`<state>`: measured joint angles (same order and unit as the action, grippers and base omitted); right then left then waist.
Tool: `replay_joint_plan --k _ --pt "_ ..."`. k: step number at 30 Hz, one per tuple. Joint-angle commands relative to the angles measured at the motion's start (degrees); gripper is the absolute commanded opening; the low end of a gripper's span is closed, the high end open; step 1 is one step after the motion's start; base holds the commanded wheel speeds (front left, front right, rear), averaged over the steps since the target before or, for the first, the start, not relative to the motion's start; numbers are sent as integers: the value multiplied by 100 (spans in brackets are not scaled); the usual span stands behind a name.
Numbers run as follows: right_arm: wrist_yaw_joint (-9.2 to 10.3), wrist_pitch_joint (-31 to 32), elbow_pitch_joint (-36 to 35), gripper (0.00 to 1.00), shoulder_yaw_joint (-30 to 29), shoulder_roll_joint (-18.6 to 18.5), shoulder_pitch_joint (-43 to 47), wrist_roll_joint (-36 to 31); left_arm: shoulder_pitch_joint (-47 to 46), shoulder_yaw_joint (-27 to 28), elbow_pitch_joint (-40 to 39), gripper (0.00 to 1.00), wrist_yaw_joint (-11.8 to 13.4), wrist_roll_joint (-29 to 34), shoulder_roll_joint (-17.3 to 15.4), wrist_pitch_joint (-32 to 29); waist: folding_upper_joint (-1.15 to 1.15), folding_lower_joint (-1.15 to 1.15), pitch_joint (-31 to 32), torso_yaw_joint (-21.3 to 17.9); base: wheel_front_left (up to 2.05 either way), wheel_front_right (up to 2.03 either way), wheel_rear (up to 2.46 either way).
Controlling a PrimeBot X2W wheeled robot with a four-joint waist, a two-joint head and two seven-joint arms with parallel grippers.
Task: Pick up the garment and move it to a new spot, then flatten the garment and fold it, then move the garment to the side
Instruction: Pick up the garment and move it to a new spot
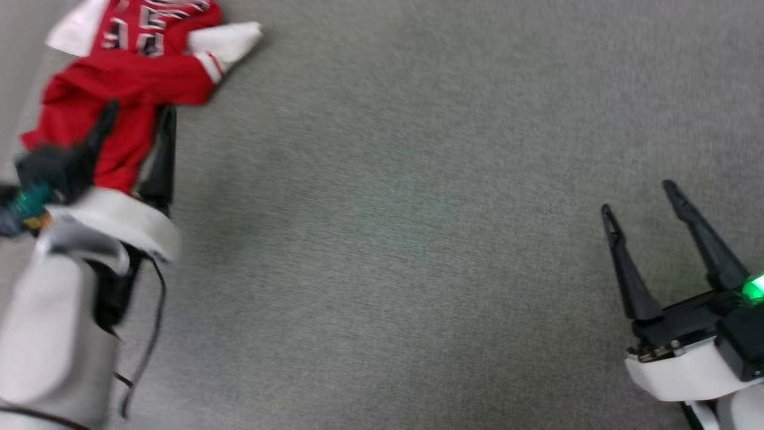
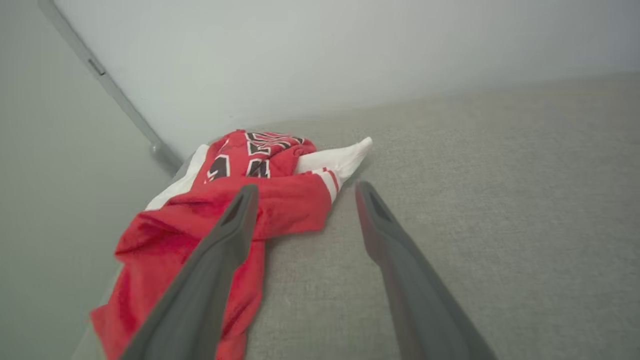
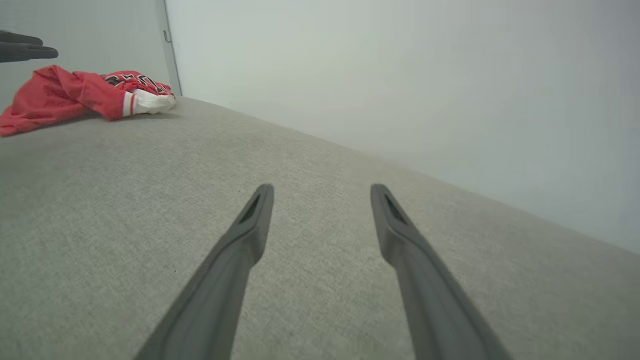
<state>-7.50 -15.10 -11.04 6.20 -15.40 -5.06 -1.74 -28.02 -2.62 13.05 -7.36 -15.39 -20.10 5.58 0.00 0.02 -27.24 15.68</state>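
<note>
Two grippers in view, both spread wide w/ nothing between the fingers. You're looking down on a grey fabric surface (image 1: 418,239), head view blurred. The red jersey shirt (image 1: 131,77) lies crumpled at the far left of that surface, close to a pale wall (image 2: 350,60). One white sleeve (image 1: 230,39) w/ red-white striped trim points right. Black white-outlined lettering shows on the far part, too bunched to read. The near part is plain red, trailing toward you.

Your left gripper (image 1: 138,113) sits over the shirt's near part. In the left wrist view its left finger (image 2: 235,225) overlaps red cloth and the right finger (image 2: 380,225) is over bare fabric just beside the shirt's edge. Can't tell if either tip touches.

Your right gripper (image 1: 637,197) is at near right, well apart from the shirt, above bare surface, green light lit on its body.
</note>
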Motion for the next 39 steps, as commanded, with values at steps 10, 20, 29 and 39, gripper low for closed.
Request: replay_joint_plan --k 10,20,29,39 --pt "2 -11 -388 100 -337 -104 -231 162 -1499 -442 477 100 0 -1870 -2111 -2397 0 -2 -1211 -804 0 0 0" --pt "2 9 -477 100 -379 -99 -290 136 -1934 -298 929 100 126 -3027 -2581 -4384 0 -2 -1719 -1116 0 0 0" --pt "5 25 -431 100 -437 -186 -259 79 -1624 -604 804 0 84 -3210 -2405 -4816 0 -2 -1724 -1076 0 0 0" --pt "2 -10 -347 100 -370 67 -292 4 -1576 -705 634 0 -2 -3046 -2649 -3580 0 -2 -753 -1000 0 0 0"
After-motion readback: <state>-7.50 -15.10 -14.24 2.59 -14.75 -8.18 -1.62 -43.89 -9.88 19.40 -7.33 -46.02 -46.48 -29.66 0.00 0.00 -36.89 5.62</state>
